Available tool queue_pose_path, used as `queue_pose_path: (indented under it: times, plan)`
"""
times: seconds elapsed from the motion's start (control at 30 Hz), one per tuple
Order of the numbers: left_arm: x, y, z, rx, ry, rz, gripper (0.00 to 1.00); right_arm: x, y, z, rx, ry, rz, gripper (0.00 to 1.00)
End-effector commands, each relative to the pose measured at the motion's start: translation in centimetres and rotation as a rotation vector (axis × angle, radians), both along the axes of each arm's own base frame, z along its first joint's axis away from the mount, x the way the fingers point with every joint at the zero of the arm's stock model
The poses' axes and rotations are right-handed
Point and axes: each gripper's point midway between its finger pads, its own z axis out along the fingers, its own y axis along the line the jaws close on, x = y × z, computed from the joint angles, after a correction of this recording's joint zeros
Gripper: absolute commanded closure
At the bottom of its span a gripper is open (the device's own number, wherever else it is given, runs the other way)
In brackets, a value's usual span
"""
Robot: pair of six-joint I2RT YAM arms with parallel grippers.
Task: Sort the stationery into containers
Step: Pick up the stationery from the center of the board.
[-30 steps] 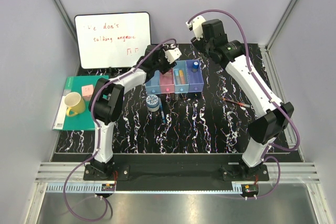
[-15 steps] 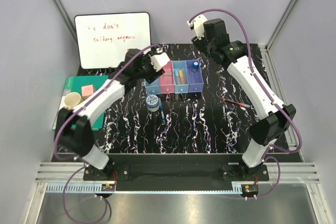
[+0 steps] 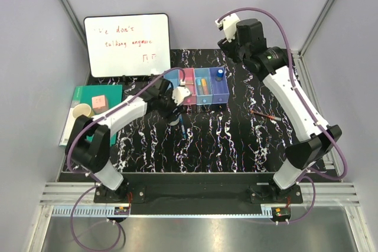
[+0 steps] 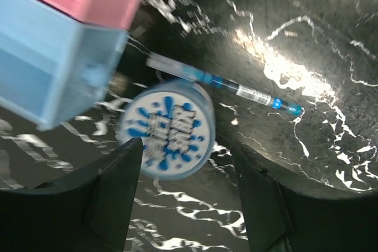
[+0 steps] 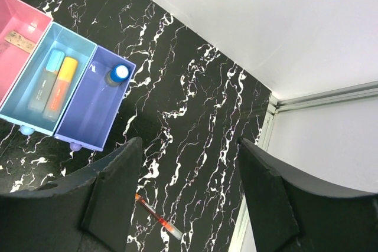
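The four joined bins (image 3: pixel 204 87) stand at the table's middle back. The blue-capped grey cylinder (image 5: pixel 117 75) stands in the purple-blue bin (image 5: pixel 88 113), a blue and an orange marker (image 5: pixel 61 87) lie in the light blue bin, and a small piece (image 5: pixel 20 41) lies in the pink bin. The white-blue round tub (image 4: pixel 167 129) lies on the table before the bins, beside a thin blue pen (image 4: pixel 236 90). My left gripper (image 4: pixel 189 205) is open just above and short of the tub. An orange-red pen (image 3: pixel 264 115) lies at the right. My right gripper (image 5: pixel 189 205) is open and empty, high above the table.
A whiteboard (image 3: pixel 127 44) leans at the back left. A green notebook (image 3: pixel 88 95) with a pink cube (image 3: pixel 98 101) and a yellow mug (image 3: pixel 81 111) lies at the left edge. A metal rail (image 5: pixel 307 98) bounds the table on the right.
My left arm has swung from above the bins down and forward to the round tub. My right arm has drifted a little to the right and stays high.
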Motion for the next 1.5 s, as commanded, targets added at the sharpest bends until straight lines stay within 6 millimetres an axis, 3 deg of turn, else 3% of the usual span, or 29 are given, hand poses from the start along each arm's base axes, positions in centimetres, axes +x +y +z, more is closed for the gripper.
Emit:
queue_pose_path:
  times: [0.0, 0.27, 0.5, 1.0, 1.3, 1.47]
  plan:
    - [1.4, -1.1, 0.5, -0.009, 0.015, 0.049, 0.34, -1.5, -0.8, 2.9, 0.029, -0.065, 0.012, 0.26]
    - [2.3, -1.4, -0.9, 0.025, 0.038, 0.055, 0.33, -1.6, -0.7, 2.7, 0.024, -0.059, 0.020, 0.23]
    - [2.3, -0.9, -1.8, 0.057, 0.040, 0.060, 0.26, -1.5, -0.6, 2.4, 0.023, -0.050, 0.022, 0.22]
    - [2.9, -0.8, 0.7, 0.043, -0.031, 0.073, 0.26, -1.4, -0.4, 2.9, 0.030, -0.059, 0.022, 0.23]
    - [2.3, -2.5, 2.3, 0.002, -0.065, 0.022, 0.27, -1.6, -0.6, 3.0, 0.029, -0.061, 0.021, 0.24]
    - [2.4, -2.6, 2.2, 0.016, -0.079, 0.011, 0.27, -1.6, -0.5, 3.0, 0.032, -0.060, 0.023, 0.23]
